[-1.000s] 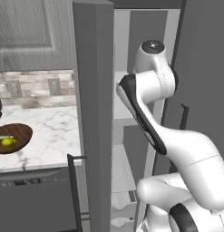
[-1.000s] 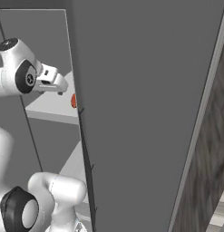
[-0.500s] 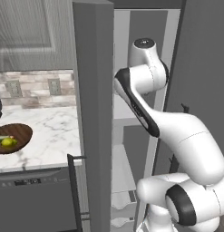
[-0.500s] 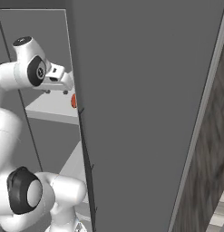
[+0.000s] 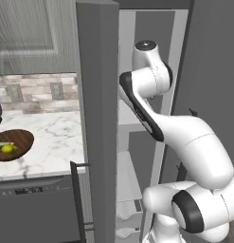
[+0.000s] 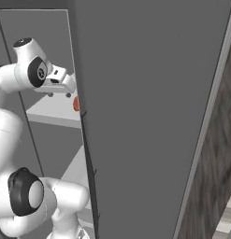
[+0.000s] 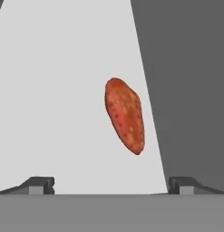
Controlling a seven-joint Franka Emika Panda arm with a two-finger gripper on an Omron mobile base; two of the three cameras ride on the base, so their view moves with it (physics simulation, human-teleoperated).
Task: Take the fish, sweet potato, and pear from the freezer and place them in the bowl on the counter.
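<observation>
The sweet potato (image 7: pixel 124 115) is an orange-red oval lying on a white shelf (image 7: pixel 50 113) inside the freezer (image 5: pixel 97 118). In the hand view it lies ahead of my gripper (image 7: pixel 111 186) and slightly right of centre. The gripper is open, its fingertips (image 7: pixel 41 185) spread wide with nothing between them. In the right base view the gripper (image 6: pixel 59 94) hovers over the shelf just left of the sweet potato (image 6: pixel 76 103), which is half hidden by the door edge. The brown bowl (image 5: pixel 21 137) on the counter (image 5: pixel 52 142) holds the yellow-green pear (image 5: pixel 8 149) and a slender pale shape, apparently the fish (image 5: pixel 2 144).
The open dark grey freezer door (image 6: pixel 145 116) fills the right side of the right base view, close to the hand. A second door panel stands between the arm and the counter. White shelves and drawers (image 5: pixel 128 209) lie lower in the freezer.
The arm has swung further into the freezer and the hand has shifted slightly toward the sweet potato. The sweet potato and the bowl's contents have not moved.
</observation>
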